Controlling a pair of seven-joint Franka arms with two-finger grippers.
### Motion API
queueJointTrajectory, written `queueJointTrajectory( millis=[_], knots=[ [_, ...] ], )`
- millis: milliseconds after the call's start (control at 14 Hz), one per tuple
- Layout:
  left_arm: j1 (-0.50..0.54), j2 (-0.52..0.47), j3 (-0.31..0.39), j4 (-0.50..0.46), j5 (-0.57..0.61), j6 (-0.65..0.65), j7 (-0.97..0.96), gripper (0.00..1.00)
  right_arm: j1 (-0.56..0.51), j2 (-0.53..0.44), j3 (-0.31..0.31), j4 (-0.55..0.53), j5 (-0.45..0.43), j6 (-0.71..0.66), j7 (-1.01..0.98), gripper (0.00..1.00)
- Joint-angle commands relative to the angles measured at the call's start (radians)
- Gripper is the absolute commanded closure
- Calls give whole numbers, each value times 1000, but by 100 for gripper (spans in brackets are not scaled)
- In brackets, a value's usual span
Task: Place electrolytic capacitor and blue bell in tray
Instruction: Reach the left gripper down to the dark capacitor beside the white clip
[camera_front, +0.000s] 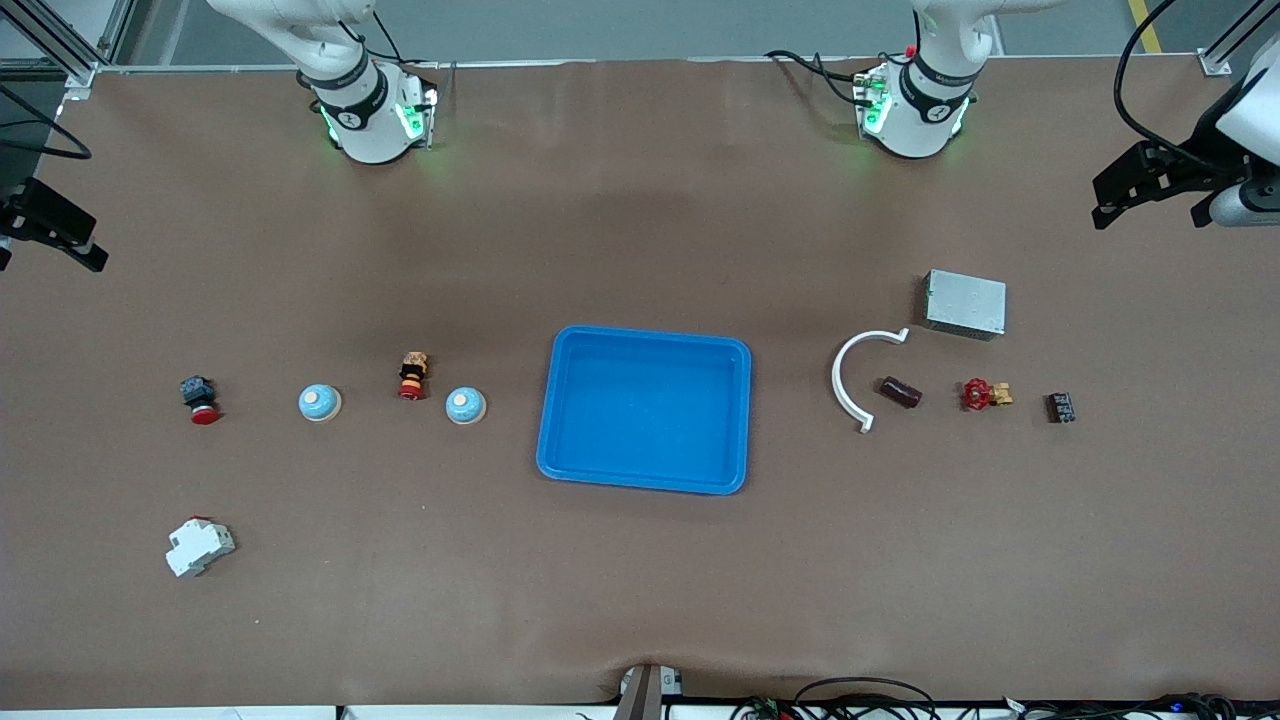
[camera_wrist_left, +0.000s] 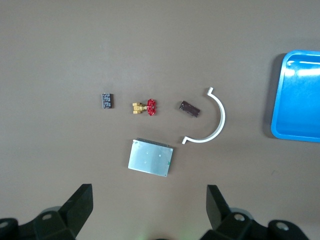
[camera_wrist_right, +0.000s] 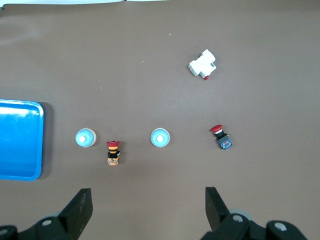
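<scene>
Tray (camera_front: 643, 410) sits empty mid-surface; nothing moved yet. Left wrist view: left end effector (camera_wrist_left: 147, 207) wide open above the brown capacitor (camera_wrist_left: 190, 108), probably. Right wrist view: right end effector (camera_wrist_right: 148, 207) wide open above two blue bells (camera_wrist_right: 85, 138). Next: drop down, grab.

Grey metal box (camera_front: 965, 303), white curved clip (camera_front: 858, 372), red-handled valve (camera_front: 983, 394) (brass body) — well apart from white breaker (camera_front: 199, 547).

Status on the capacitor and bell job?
Nothing done: the tray holds nothing. Nothing in hand: the left hand and right hand are open, both arms waiting. Left: the dark capacitor beside the white clip, and one blue bell.
</scene>
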Motion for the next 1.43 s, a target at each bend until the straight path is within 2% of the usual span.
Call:
queueJointTrajectory(
  millis=[0,286,716,1002,1360],
  knots=[
    [6,-4,-3,18,-18,-35,15,0,-17,11,6,26,14,-7,1,0],
    [9,16,2,37,-18,-37,12,0,-14,11,6,26,0,-8,-2,0],
    [-20,87,-32,3,-18,-9,-30,0,-17,11,5,26,3,-8,-1,0],
    [-23,147,-55,-31,-26,55,-193,0,-18,10,5,26,3,-8,-1,0],
    [-23,219,-118,-48,-28,115,-463,0,-20,11,5,26,-2,-7,-1,0]
  ],
)
